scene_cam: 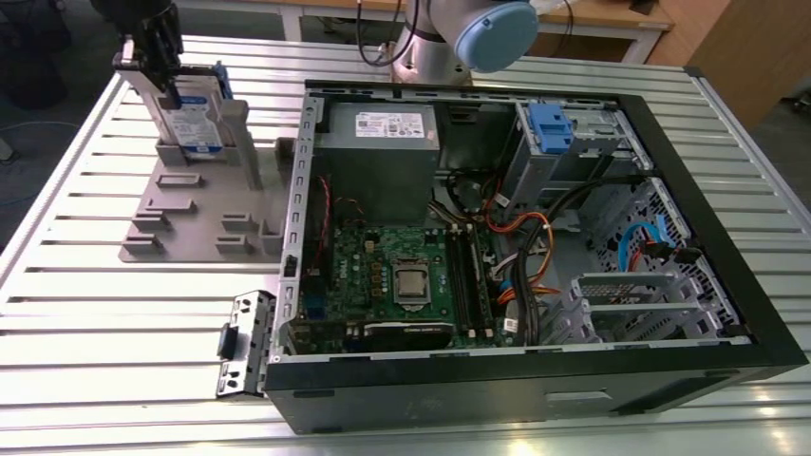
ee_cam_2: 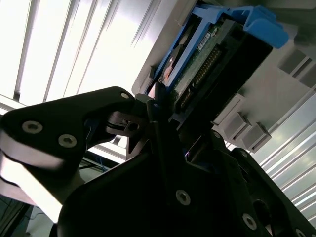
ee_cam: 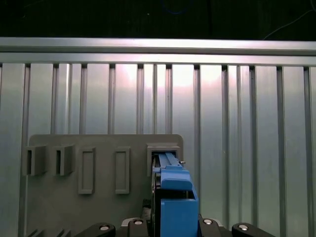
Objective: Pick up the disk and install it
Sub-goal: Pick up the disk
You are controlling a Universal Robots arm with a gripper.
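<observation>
The end effector (scene_cam: pixel 159 74) hangs vertically, seemingly clamping the upright disk (scene_cam: pixel 199 119).

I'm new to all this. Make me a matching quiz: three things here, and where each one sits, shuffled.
1 disk
2 green circuit board
3 blue tab

A on the grey metal cage inside the computer case
B upright at the grey stand outside the case, gripper clamped on it
C lying flat inside the case

Pairs: 1-B, 2-C, 3-A
</observation>
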